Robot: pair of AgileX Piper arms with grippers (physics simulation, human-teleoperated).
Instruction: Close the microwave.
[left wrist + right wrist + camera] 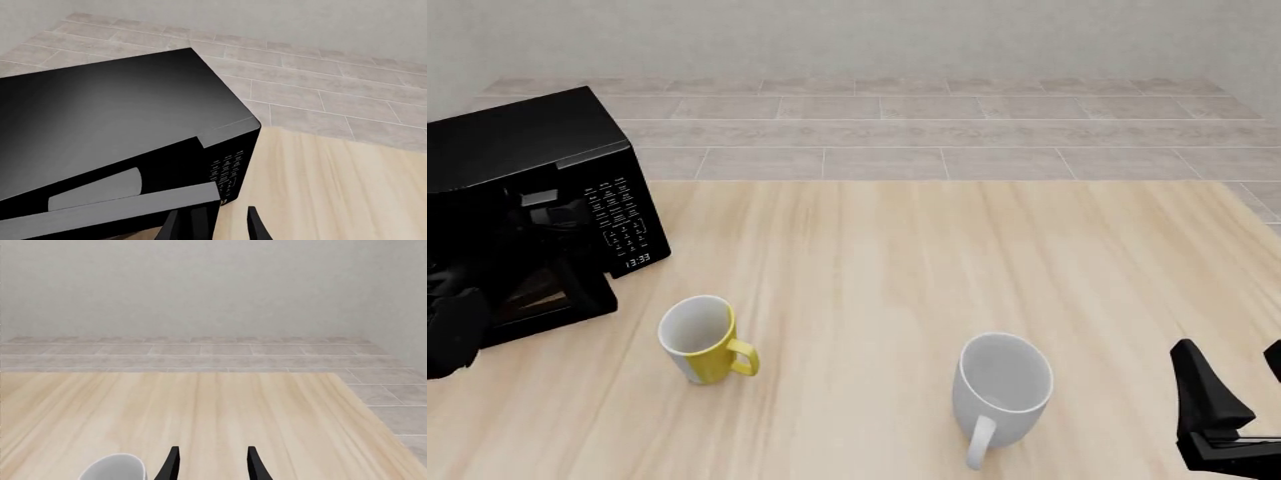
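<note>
The microwave (527,150), a large glossy black box, stands at the table's far left. Its keypad panel (621,215) faces the table and the display reads 13:33. The door (133,210) stands ajar, its grey top edge angled away from the body, with a pale shape showing in the gap. My left gripper (213,231) is open just in front of the door's free end, one finger (175,227) close against it. The left arm (454,330) enters at the left edge. At the near right my right gripper (1236,385) hangs open, holding nothing.
A yellow mug (703,340) stands upright in front of the microwave. A larger white mug (1004,392) sits right of it, close to my right gripper, and its rim (117,467) shows in the right wrist view. Tiled floor lies beyond the table's far edge.
</note>
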